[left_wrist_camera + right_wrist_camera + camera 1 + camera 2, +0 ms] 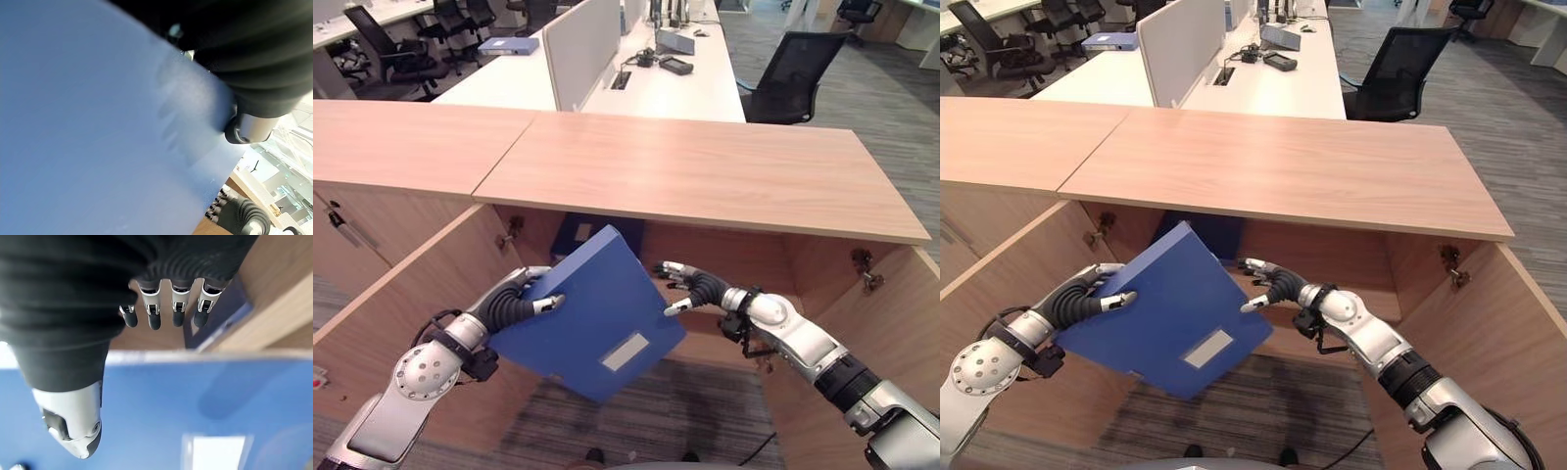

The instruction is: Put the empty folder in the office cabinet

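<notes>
A blue folder (597, 313) with a white label (625, 351) hangs tilted in front of the open office cabinet (705, 166). My left hand (514, 299) grips its left edge, thumb on the cover and fingers curled beneath; the cover (88, 122) spreads across the left wrist view. My right hand (700, 286) is at the folder's right edge with straight fingers (154, 316) reaching past it toward the cabinet's inside, while the thumb tip touches the edge. The folder's upper corner points into the cabinet opening.
Both cabinet doors stand open, one at the left (391, 294) and one at the right (891, 333). Another blue folder (578, 235) lies flat inside at the left. Beyond the wooden top are a white desk (675, 88) and a black office chair (793, 73).
</notes>
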### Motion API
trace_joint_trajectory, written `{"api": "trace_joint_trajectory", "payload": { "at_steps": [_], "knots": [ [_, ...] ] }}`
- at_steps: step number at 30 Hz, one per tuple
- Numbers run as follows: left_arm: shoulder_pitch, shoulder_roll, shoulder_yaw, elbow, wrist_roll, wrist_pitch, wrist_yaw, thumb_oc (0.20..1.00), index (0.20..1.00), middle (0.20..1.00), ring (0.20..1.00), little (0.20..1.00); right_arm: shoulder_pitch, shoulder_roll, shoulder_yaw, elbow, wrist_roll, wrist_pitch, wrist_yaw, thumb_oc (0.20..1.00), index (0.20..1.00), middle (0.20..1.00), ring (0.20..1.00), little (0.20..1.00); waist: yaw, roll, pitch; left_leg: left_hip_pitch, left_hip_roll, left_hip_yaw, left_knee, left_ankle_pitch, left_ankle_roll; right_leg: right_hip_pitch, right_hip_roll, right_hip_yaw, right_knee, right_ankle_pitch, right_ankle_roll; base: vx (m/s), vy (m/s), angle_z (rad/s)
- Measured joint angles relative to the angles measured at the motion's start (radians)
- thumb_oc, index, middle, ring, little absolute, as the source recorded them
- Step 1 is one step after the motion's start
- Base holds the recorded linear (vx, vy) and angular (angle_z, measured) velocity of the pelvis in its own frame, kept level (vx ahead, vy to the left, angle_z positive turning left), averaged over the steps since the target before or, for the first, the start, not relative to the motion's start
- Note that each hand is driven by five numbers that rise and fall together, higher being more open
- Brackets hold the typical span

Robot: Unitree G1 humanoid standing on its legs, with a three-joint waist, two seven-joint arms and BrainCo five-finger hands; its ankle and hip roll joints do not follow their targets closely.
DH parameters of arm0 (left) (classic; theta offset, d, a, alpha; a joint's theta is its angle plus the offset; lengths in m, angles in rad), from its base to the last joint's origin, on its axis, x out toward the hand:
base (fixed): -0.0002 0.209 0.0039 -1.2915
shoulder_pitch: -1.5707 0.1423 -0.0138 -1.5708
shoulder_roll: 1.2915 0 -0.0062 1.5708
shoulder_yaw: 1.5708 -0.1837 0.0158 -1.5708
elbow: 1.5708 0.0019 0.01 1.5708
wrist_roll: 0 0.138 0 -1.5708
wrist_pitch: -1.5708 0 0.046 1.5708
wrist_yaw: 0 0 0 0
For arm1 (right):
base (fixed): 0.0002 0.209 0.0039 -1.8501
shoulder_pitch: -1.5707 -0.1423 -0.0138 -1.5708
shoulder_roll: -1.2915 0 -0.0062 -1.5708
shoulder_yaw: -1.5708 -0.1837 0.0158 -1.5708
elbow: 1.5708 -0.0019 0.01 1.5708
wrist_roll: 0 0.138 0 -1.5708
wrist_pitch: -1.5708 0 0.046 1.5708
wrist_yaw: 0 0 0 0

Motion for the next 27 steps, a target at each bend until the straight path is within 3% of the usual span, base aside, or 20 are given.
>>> {"api": "trace_joint_trajectory", "payload": {
  "at_steps": [8,24,25,26,27],
  "knots": [
    [-0.024,-0.001,-0.013,0.000,0.010,-0.002,0.000,0.200,0.200,0.200,0.200,0.200,-0.024,0.035,0.032,0.001,0.000,0.001,0.019,1.000,1.000,1.000,1.000,1.000,0.002,-0.007,0.004,0.001,0.000,-0.002,0.000,0.000,0.000,0.002,0.000,-0.003,0.000,-0.001,0.001,0.00,-0.001,0.01],
    [-0.162,-0.013,-0.182,0.020,0.021,0.015,-0.013,0.200,0.200,0.200,0.200,0.200,-0.061,0.061,0.053,0.060,-0.042,0.006,0.017,1.000,1.000,1.000,1.000,1.000,-0.005,-0.011,0.001,0.002,-0.001,-0.001,0.000,0.001,-0.001,0.002,-0.001,-0.002,0.000,0.002,-0.002,0.00,0.000,0.00],
    [-0.167,-0.013,-0.193,0.027,0.018,0.019,-0.012,0.200,0.200,0.200,0.200,0.200,-0.060,0.066,0.055,0.070,-0.042,0.007,0.017,0.278,0.278,0.278,0.278,0.278,-0.007,-0.012,0.001,0.002,0.000,-0.001,0.000,0.001,-0.001,0.003,-0.001,-0.002,0.000,0.002,-0.002,0.00,0.000,0.00],
    [-0.177,-0.014,-0.208,0.031,0.016,0.030,-0.012,0.200,0.200,0.200,0.200,0.200,-0.060,0.079,0.055,0.098,-0.041,0.007,0.018,0.200,0.200,0.200,0.200,0.200,-0.007,-0.013,0.000,0.003,0.000,-0.001,0.000,0.001,-0.001,0.003,-0.001,-0.002,0.000,0.002,-0.003,0.00,0.000,0.00],
    [-0.185,-0.013,-0.218,0.037,0.016,0.040,-0.012,0.200,0.200,0.200,0.200,0.200,-0.060,0.089,0.055,0.118,-0.041,0.007,0.017,0.200,0.200,0.200,0.200,0.200,-0.008,-0.014,-0.001,0.003,0.000,-0.001,0.000,0.001,-0.002,0.003,0.000,-0.002,0.000,0.003,-0.004,0.00,0.000,0.00]
  ]
}}
